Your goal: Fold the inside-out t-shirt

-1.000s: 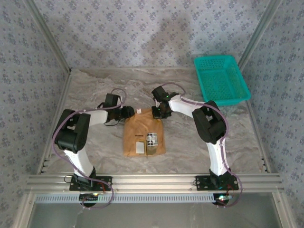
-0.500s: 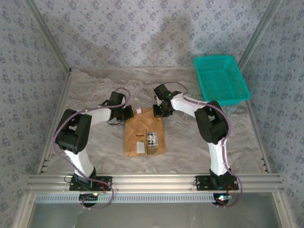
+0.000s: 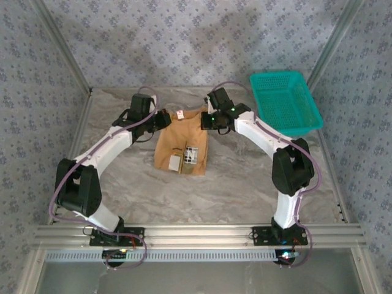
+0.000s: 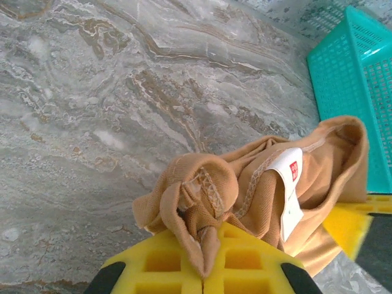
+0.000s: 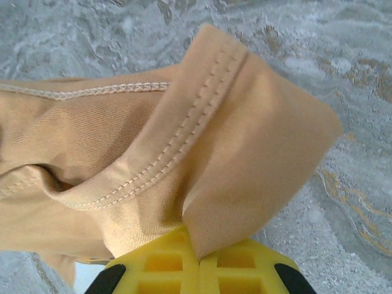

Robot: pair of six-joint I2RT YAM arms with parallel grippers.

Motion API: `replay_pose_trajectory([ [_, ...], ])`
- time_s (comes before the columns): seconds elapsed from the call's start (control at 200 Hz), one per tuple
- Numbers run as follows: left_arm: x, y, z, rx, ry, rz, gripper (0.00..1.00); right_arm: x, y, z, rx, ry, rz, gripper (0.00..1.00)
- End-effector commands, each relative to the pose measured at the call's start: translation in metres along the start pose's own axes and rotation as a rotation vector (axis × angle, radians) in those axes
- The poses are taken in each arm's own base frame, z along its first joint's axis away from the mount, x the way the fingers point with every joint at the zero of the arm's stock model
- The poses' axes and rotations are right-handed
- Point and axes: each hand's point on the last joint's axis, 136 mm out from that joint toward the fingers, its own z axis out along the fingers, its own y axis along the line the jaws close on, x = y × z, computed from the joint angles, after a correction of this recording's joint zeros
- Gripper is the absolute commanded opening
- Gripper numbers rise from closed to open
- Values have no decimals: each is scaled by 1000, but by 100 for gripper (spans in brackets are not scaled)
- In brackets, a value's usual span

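Left tool (image 4: 202,268), right tool (image 5: 197,258), pinching t-shirt (image 3: 182,144) far corners

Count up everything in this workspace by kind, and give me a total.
orange-tan t-shirt: 1
teal basket: 1
robot arms: 2, left arm and right arm
Total: 4

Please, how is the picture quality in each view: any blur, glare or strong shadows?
Top external: even, soft light, no glare, only faint shadows. Left wrist: the t-shirt is sharp, the basket slightly soft. Right wrist: stitching crisp, the table behind a little blurred.
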Motion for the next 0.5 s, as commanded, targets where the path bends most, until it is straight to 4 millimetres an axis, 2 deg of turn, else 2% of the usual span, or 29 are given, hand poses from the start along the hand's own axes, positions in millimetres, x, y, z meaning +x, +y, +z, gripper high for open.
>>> replay_pose_trajectory([
  [0.0,-16,-6,-7,12,-16,1,0,-30,7,-23,-11,-75,0,5],
  [0.065,-29,-9,-9,24,-44,11,0,-48,10,-32,-21,-112,-6,5],
  [0.145,-57,-17,-13,55,-99,27,0,-76,13,-42,-37,-165,-9,5],
  [0.29,-109,-46,-20,144,-187,100,0,-130,21,-60,-61,-271,-43,5],
  [0.33,-118,-53,-22,159,-216,126,0,-134,21,-63,-57,-269,-54,5],
  [0.425,-122,-57,-27,187,-270,162,0,-143,22,-65,-50,-298,-92,6],
  [0.495,-108,-49,-24,194,-290,169,0,-131,24,-57,-63,-285,-113,6],
])
